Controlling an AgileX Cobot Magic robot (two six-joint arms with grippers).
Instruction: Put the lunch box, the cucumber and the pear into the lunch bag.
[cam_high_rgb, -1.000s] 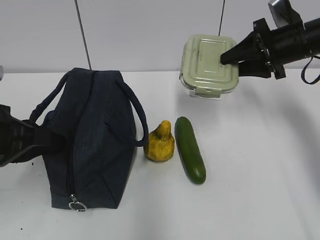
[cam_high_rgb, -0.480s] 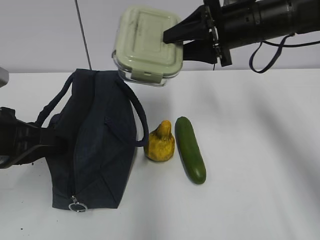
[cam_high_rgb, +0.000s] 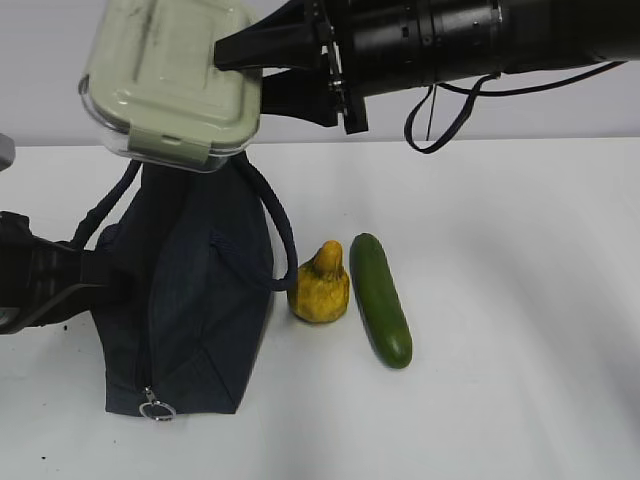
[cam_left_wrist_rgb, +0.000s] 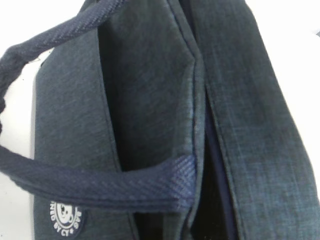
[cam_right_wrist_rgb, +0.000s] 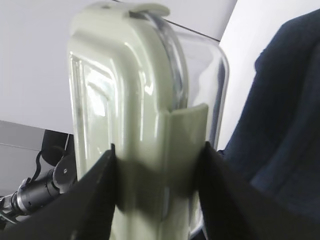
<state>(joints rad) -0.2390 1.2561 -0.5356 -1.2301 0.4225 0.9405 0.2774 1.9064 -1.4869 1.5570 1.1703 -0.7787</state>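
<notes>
White table (cam_high_rgb: 520, 330) carries lunch bag (cam_high_rgb: 190, 300), pear (cam_high_rgb: 320, 285), cucumber (cam_high_rgb: 380, 298), seemingly apart.

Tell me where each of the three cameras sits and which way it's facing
Exterior: in front of the table, looking down at a slant; both arms show, lunch box above the lunch bag.
Left wrist: on the left arm, facing the bag's fabric and handle close up; no gripper visible.
Right wrist: on the right arm, facing the box gripped between its fingers.
Shared: bag; box in two.

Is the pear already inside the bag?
No, the pear sits on the table outside the lunch bag, next to the cucumber.
</notes>
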